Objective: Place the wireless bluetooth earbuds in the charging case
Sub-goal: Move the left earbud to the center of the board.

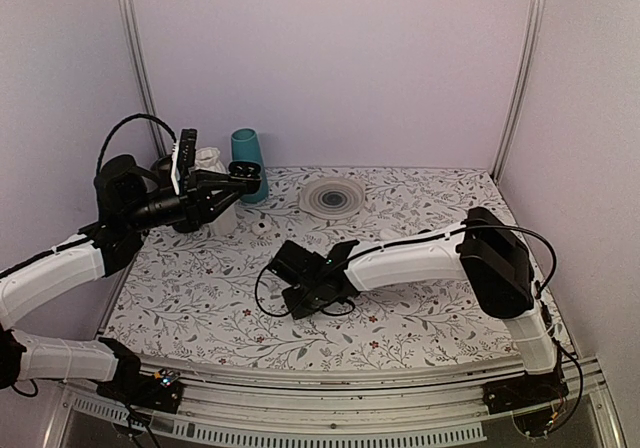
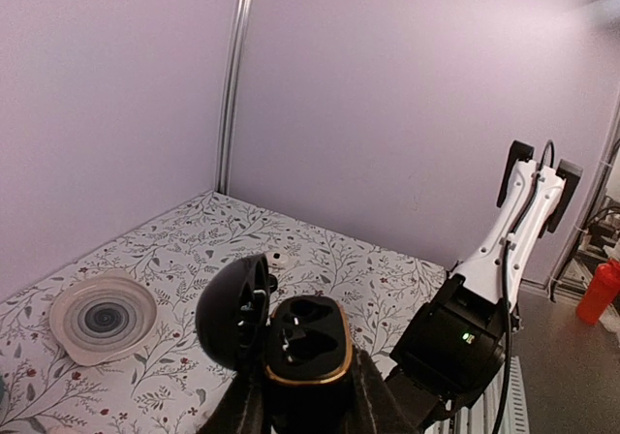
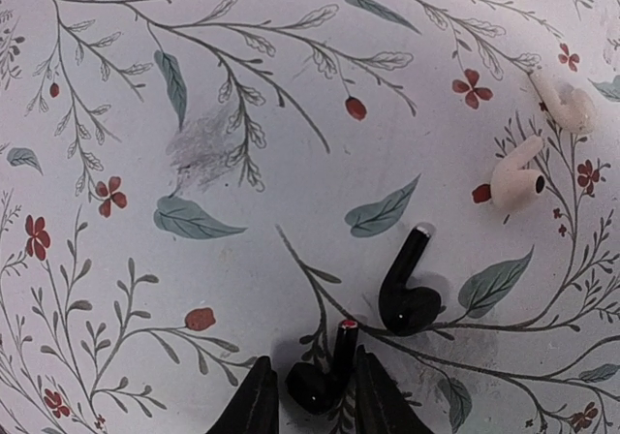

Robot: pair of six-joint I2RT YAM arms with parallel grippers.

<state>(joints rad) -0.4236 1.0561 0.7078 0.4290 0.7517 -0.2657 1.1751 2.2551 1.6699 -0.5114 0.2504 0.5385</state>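
Charging case (image 2: 308,345), small black rounded plastic shell with a gold-coloured rim: held off the table in the left gripper (image 1: 236,181), fingers (image 2: 244,407) closed on its lower body. From above it sits at the far left, next to the teal plastic cup (image 1: 248,153). The lid is hinged open to one side. Both moulded wells face the left wrist camera and are bare.

Wireless bluetooth earbuds, tiny black stemmed plastic: both lie on the floral-print tablecloth (image 3: 242,95), under the right wrist. One black earbud (image 3: 320,378) lies between the tips of the right gripper (image 3: 314,395). Gap is narrow, one fingertip on each side, but I cannot tell whether it is actually clamped. The second black earbud (image 3: 408,296) lies just beside it, outside the fingers, stem pointing away.

Two white plastic earbuds (image 3: 518,177) lie further out on the same cloth, apart from the black pair.

The round white ridged dish (image 1: 333,196) sits at the far middle of the table, well apart from both grippers.
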